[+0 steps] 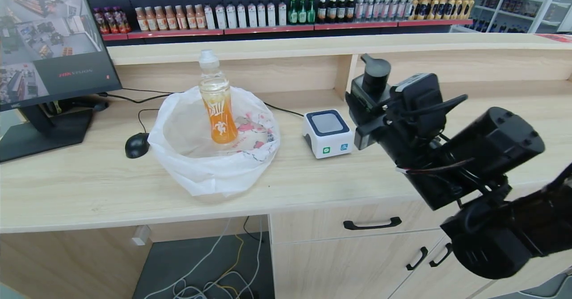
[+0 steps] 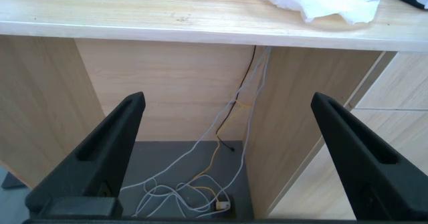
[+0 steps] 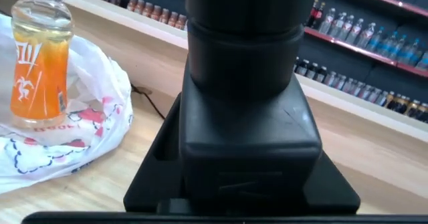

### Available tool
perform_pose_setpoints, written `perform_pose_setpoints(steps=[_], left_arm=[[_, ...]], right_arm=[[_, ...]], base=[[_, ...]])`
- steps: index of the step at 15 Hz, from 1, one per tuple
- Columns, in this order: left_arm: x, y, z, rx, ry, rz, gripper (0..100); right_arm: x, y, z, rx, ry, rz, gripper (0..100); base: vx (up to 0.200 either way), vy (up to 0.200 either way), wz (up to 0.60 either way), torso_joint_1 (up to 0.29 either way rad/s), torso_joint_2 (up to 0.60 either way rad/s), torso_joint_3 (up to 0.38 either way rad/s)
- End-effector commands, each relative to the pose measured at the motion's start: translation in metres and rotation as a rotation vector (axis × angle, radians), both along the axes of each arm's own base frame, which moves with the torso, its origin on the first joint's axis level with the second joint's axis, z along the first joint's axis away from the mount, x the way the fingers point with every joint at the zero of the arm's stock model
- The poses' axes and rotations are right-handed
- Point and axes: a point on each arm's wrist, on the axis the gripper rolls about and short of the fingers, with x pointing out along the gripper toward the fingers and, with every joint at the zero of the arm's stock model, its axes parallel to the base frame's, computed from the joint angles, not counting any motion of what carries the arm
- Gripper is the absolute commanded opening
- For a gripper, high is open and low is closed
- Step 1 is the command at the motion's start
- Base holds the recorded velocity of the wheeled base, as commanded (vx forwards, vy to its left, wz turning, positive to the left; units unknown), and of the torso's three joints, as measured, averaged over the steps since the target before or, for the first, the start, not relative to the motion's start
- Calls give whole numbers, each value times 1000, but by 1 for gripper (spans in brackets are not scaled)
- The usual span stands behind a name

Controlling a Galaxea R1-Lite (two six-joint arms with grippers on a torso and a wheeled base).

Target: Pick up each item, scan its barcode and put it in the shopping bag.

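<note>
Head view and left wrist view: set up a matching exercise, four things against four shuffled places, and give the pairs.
1 bottle
2 mouse
3 white scanner box
4 left gripper

A on the counter, right of the shopping bag
B lower than the counter top, open
C upright inside the shopping bag
D on the counter, left of the shopping bag

Pairs: 1-C, 2-D, 3-A, 4-B.

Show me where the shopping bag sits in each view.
Head view: bag left of centre on the counter, bottle standing in it.
Left wrist view: bag's crumpled edge near the counter's front lip.
Right wrist view: bag around the bottle's base.
Shared landmark: the wooden counter.
</note>
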Motion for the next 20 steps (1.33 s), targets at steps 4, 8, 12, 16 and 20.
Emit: perform_pose_setpoints(steps=[4,8,12,16,20], left_arm=[[0,0,0,-1,0,1,100],[0,0,0,0,0,1,100],[0,0,0,0,0,1,100],[0,0,0,0,0,1,100],[0,0,0,0,0,1,100]], right_arm=[[57,34,-8,-5,-105,48,0],[79,32,-9,-25,-165,90,0],[107,2,-21,-88,-175,87,0],[120,5,-30,-121,-206,137,0],[122,1,-27,-213,-277,178,0]], base=[[0,0,0,0,0,0],[0,0,0,0,0,0],[0,0,0,0,0,0],[0,0,0,0,0,0],[0,0,0,0,0,0]])
